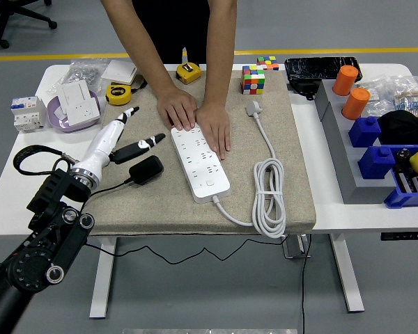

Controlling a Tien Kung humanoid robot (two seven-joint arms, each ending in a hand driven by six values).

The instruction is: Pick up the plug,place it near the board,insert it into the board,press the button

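Note:
A black plug (145, 170) with a thin black cord lies flat on the beige mat (160, 202), left of the white power strip (200, 163). My left hand (143, 129) hovers just beyond the plug, open, its fingers (127, 115) stretched out and holding nothing. The strip runs diagonally across the mat, with its round button (210, 184) near the close end. A person at the far side presses both hands (195, 115) down on the strip's far end. My right arm is out of view.
The strip's white cable coil (268, 198) and white plug (253, 108) lie on the right of the mat. Behind are a colour cube (253, 78), two yellow tape measures (118, 94), and a purple bowl (70, 118). A grey rack (338, 153) and blue bins (376, 160) stand at right.

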